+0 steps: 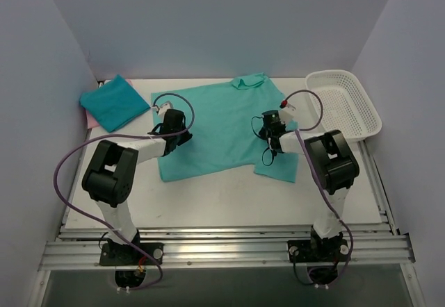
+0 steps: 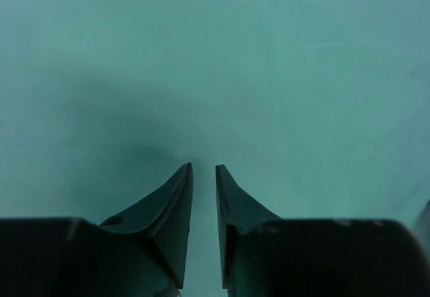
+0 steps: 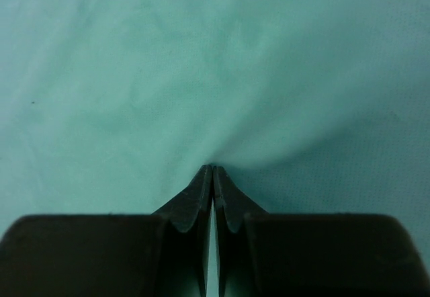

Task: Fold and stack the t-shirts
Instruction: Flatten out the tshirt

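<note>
Nearest me, at the bottom of the overhead view, both arm bases sit on the aluminium rail (image 1: 222,251), and a bare strip of white table (image 1: 222,199) lies past it. Mid-frame, the spread teal t-shirt (image 1: 222,123) lies flat on the table, its collar toward the far wall and one corner folded over at the lower right. My left gripper (image 1: 171,130) is down on the shirt's left side. In its wrist view the fingers (image 2: 176,203) stand a narrow slit apart with smooth cloth under the tips, and I see nothing pinched. My right gripper (image 3: 213,169) is down on the shirt's right side near that folded corner, fingers pressed together, and the fabric puckers into the tips, so it has a pinch of the shirt. Farther back, at the upper left, a folded teal t-shirt (image 1: 113,102) rests on a pink cloth (image 1: 89,119), of which only an edge shows. At the upper right a white mesh basket (image 1: 348,102) sits well apart from the spread shirt
</note>
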Robot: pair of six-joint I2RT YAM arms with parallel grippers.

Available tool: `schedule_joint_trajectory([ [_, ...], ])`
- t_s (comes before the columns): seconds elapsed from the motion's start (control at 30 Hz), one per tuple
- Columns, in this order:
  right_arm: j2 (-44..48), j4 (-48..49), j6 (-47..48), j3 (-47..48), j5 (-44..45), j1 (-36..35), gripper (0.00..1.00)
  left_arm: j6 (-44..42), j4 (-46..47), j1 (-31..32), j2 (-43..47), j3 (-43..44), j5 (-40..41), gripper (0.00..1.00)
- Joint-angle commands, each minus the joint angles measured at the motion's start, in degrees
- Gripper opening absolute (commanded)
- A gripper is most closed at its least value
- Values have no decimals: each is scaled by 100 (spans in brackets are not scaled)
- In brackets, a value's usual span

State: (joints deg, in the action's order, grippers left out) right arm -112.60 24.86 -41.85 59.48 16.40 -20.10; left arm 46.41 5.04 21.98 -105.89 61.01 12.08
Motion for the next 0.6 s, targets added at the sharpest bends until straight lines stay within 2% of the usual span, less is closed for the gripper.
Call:
schedule_joint_trajectory([
  [0.0, -132, -693, -411, -726, 29, -160, 0, 78, 165, 227, 33, -335, 216, 26],
  [0.17, 124, -798, -842, -1579, 214, -415, 0, 500, -161, 500, -20, -792, 550, 8],
  [0.23, 290, -913, -1035, -1781, 240, -652, 0, 657, -170, 658, -46, -976, 611, 4],
  [0.37, 808, -1036, -1396, -2500, 250, -1100, 0, 851, -231, 887, 146, -1468, 708, 2],
  [0.47, 1546, -1500, -1861, -2836, 415, -1565, 0, 1071, -433, 1229, 690, -1995, 919, 2],
  [0.57, 2468, -2832, -2614, -3091, 854, -2023, 0, 1448, -889, 1720, 1393, -2532, 1209, 2],
])
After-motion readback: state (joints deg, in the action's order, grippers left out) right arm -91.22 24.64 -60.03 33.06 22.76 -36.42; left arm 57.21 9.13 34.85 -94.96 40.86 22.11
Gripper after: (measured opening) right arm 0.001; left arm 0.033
